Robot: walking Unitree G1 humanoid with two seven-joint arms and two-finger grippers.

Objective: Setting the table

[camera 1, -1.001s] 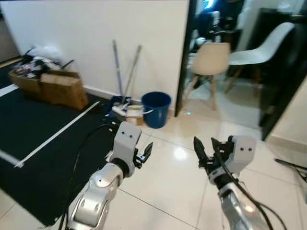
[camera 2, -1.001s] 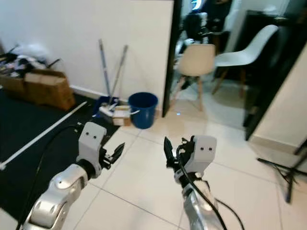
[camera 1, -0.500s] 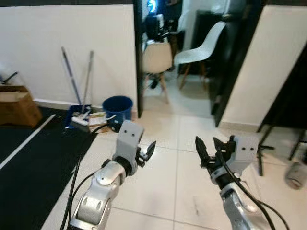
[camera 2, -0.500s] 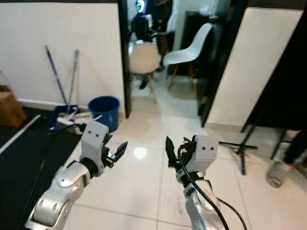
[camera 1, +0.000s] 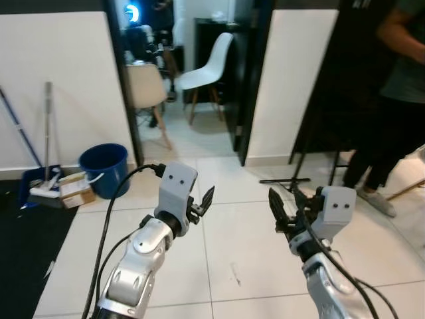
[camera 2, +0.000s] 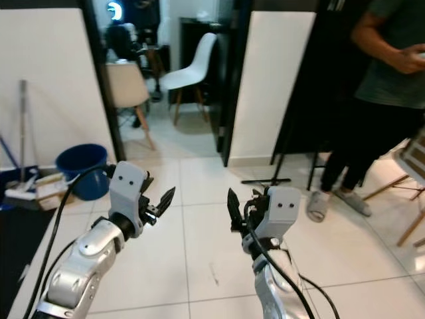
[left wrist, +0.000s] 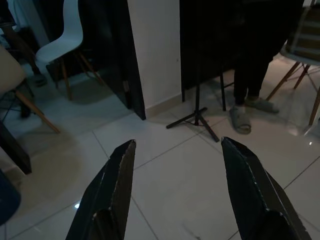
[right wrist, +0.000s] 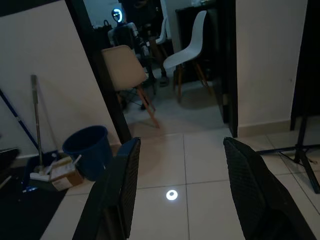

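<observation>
Left gripper raised over tiled floor, fingers wide apart, holding nothing. Right gripper alongside, fingers wide too, empty. Blue bucket by wall at left; white chair and beige chair through doorway. Person stands at right. Table and tableware nowhere among these. Judgement: task barely begun, everything left: find table, fetch items, lay them.

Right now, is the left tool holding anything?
No. In the left wrist view the left tool is open, its two black fingers spread apart with only bare floor tiles between them.
</observation>
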